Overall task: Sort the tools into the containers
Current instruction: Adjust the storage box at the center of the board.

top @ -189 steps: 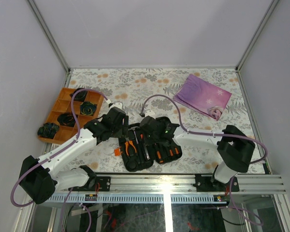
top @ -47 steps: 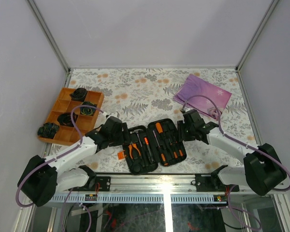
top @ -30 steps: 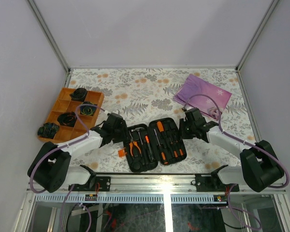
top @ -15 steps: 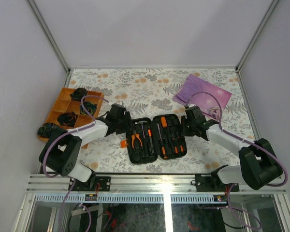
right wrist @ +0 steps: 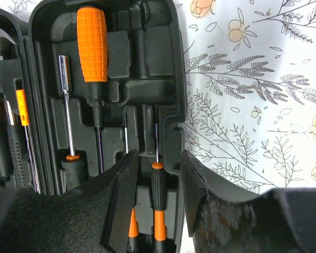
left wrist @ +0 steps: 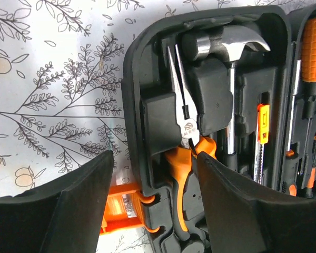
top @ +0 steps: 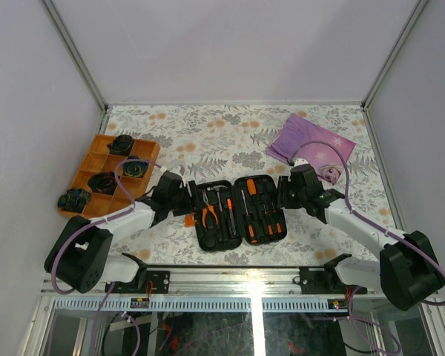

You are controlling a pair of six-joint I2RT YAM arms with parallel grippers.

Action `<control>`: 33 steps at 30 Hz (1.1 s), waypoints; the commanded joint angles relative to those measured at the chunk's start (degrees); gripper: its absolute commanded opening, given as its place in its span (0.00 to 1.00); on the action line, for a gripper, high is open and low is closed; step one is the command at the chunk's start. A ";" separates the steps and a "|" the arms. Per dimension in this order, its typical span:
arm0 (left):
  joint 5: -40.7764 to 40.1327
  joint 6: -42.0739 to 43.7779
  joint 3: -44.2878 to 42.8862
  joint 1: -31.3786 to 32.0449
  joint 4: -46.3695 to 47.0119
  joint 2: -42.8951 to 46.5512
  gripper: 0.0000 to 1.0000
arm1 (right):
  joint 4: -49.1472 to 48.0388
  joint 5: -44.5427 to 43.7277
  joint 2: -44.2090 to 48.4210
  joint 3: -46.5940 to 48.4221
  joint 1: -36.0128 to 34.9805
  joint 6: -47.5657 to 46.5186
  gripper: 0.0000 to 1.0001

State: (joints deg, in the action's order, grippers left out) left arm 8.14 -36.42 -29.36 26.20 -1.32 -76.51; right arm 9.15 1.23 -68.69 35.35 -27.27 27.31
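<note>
Seemingly, with the tools (top: pixel 208 216) seated in the tool case (top: pixel 206 241) lying open on the tabletop (top: pixel 230 133), and the left hand (left wrist: pixel 154 163) and right hand (right wrist: pixel 158 158) spread, nothing grasped, astride its side walls, the halves are likely next to be folded shut.

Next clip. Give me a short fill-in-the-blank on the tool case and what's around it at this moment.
1. The black tool case lies ___ on the table.
2. In the top view, the hammer sits in the case's ___ half.
3. The pliers beside it have ___ handles.
4. The cloth at the far right is ___.
Missing words: open; left; orange; purple.
</note>
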 commanded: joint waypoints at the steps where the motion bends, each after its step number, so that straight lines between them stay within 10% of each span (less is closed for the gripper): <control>1: 3.18 0.22 3.30 -0.44 8.24 1.88 0.64 | -1.83 1.61 0.40 -0.67 0.03 -0.77 0.45; 9: 5.87 2.45 5.29 -0.47 15.30 1.03 0.62 | -1.61 -0.18 0.93 -1.61 0.25 -0.79 0.45; 33: 12.95 -2.76 10.17 -0.44 22.70 7.14 0.07 | -9.72 13.74 0.60 -7.08 9.60 2.61 0.39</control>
State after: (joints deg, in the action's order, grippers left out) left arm 16.43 -38.13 -18.72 25.43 14.68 -71.31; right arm 2.37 11.70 -69.25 28.60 -18.24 29.06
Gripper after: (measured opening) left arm 0.301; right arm 0.396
